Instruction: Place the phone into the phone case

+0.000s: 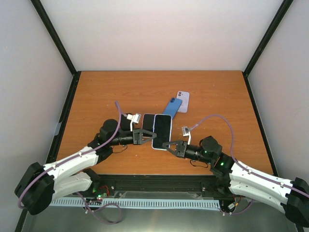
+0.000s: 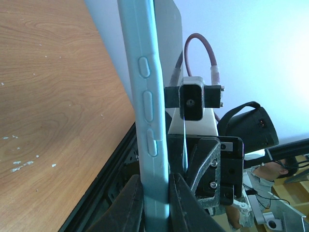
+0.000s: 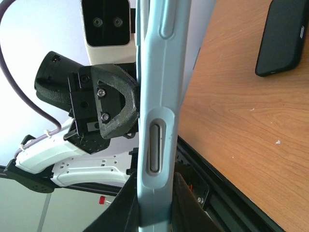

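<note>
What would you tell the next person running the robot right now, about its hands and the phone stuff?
Left hand: shut on the light-blue case, on its left side.
Right hand: shut on the same case, on its right side.
Things: a black-screened phone appears to sit in the case. A dark phone, blue phone and lilac phone lie nearby.
Done: phone looks in.
Left: probably check that it is fully seated, then let go.

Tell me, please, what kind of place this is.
Probably a robot test cell in a laboratory: a wooden table enclosed by plain white walls with black frame posts, two robot arms bolted at its near edge, and phones laid out.
</note>
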